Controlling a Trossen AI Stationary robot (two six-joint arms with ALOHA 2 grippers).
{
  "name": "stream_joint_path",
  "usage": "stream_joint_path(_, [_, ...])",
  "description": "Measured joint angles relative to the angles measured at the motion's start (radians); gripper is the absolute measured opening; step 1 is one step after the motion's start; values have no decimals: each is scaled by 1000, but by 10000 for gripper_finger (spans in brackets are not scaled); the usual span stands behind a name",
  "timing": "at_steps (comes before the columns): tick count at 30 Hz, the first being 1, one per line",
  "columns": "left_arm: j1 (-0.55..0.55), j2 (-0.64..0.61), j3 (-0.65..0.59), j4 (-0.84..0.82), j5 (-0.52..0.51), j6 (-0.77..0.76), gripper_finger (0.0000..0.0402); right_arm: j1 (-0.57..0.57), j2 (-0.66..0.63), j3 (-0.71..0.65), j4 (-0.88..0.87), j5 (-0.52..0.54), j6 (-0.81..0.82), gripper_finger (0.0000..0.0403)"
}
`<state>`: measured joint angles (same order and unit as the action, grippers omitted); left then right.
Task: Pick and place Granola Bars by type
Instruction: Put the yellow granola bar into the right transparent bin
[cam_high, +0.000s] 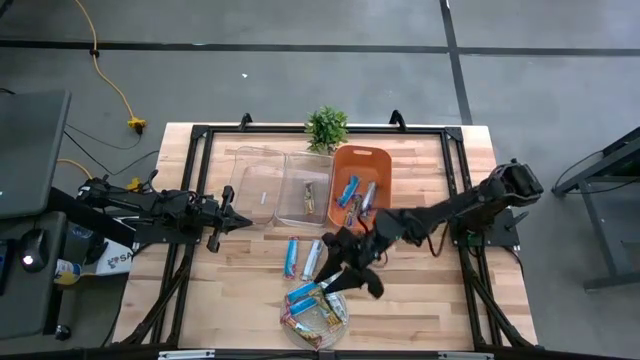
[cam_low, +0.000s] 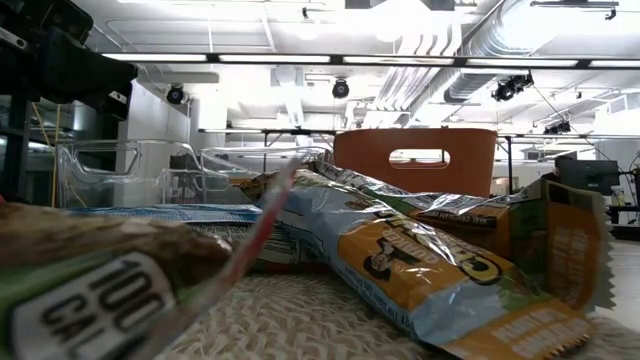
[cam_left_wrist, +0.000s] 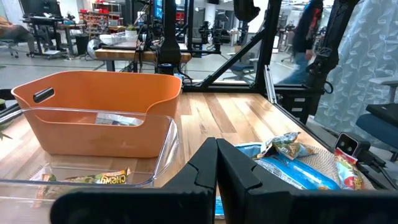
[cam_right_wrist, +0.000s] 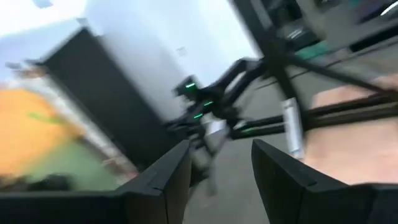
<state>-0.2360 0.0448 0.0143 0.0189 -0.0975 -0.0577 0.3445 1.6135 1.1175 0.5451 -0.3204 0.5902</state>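
Observation:
Several granola bars (cam_high: 314, 308) in blue, silver-white and brown-gold wrappers lie heaped on a round woven mat (cam_high: 335, 325) near the table's near edge; the low view shows them close up (cam_low: 400, 250). Two more bars (cam_high: 291, 257) (cam_high: 312, 258) lie flat on the wood. One brown-gold bar (cam_high: 310, 195) sits in a clear bin, and blue and silver ones (cam_high: 350, 190) in the orange bin. My right gripper (cam_high: 352, 278) hovers open just beyond the mat, holding nothing (cam_right_wrist: 221, 162). My left gripper (cam_high: 240, 222) waits shut at the table's left (cam_left_wrist: 216, 155).
Two clear bins (cam_high: 258, 185) (cam_high: 308, 188) and the orange bin (cam_high: 360, 178) stand side by side at the far middle of the table, with a small potted plant (cam_high: 326, 128) behind them. A black frame (cam_high: 455, 180) runs round the table's edges. Bare wood lies right of the mat.

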Motion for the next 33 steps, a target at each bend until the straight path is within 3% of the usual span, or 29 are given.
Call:
stream_joint_path(4, [0,0,0,0,0,0,1,110,2,59,-133,249,-194,154])
stream_joint_path(8, [0,0,0,0,0,0,1,182,25,221,-389,488,-311,154])
stream_joint_path(12, [0,0,0,0,0,0,1,205,82,398,-616,673,-279,154])
stream_joint_path(16, [0,0,0,0,0,0,1,208,145,530,-768,807,-112,154])
stream_joint_path(20, [0,0,0,0,0,0,1,205,199,579,-909,851,119,154])
stream_joint_path(24, [0,0,0,0,0,0,1,194,243,579,-1014,782,336,154])
stream_joint_path(33, [0,0,0,0,0,0,1,193,350,579,-1150,638,522,154])
